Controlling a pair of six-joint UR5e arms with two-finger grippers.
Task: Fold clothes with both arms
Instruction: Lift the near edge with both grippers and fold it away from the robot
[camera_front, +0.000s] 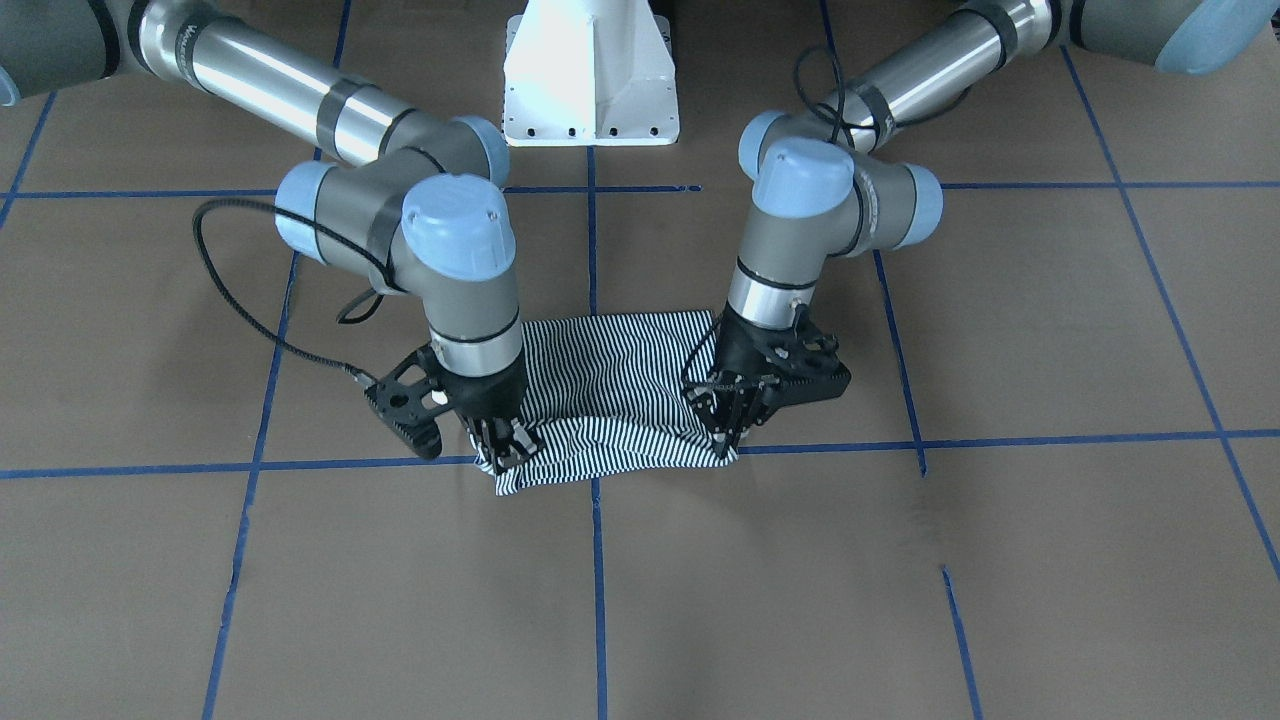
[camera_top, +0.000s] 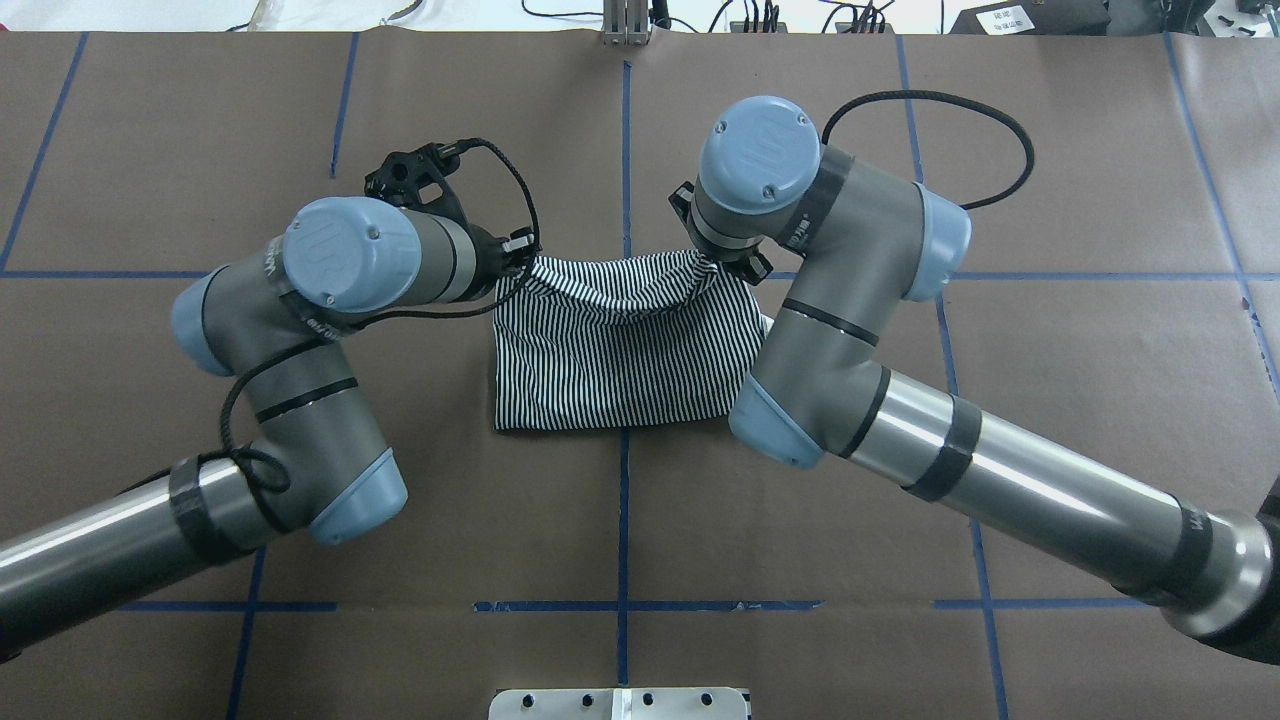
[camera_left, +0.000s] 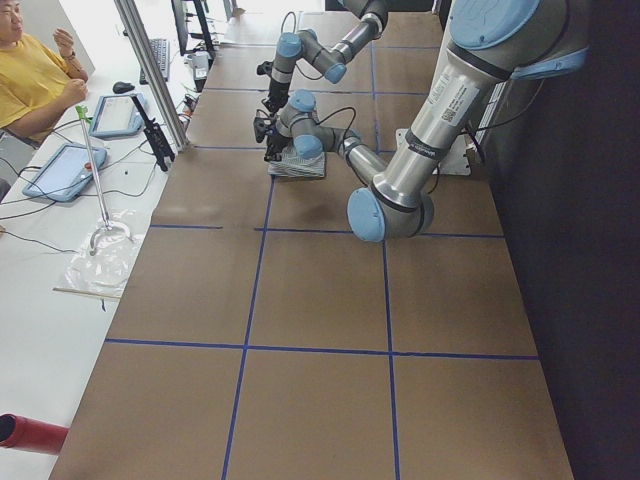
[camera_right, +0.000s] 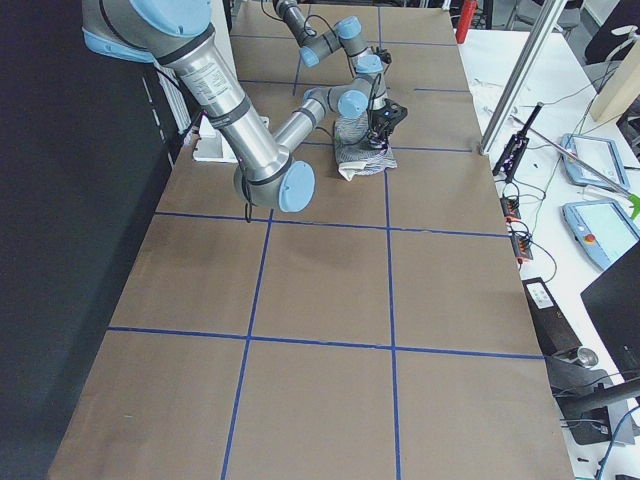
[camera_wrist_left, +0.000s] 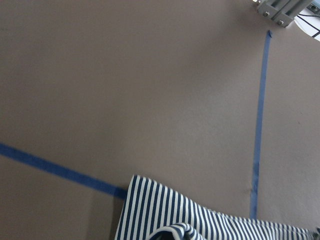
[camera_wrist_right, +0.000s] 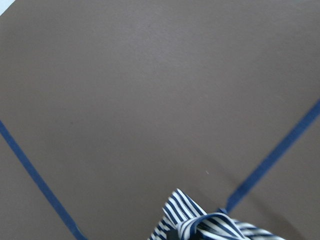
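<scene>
At the table's (camera_front: 1000, 560) middle, the striped shirt (camera_front: 610, 385) is clamped by two corners in the left gripper (camera_front: 723, 438) and right gripper (camera_front: 508, 450).

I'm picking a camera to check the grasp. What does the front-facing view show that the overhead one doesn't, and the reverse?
Front-facing only: the fingers of the left gripper and right gripper, pinched on the shirt's operator-side corners. Overhead only: cables beyond the table's far edge; there the fingers are mostly hidden. Both: the shirt, the blue tape, the white base.
</scene>
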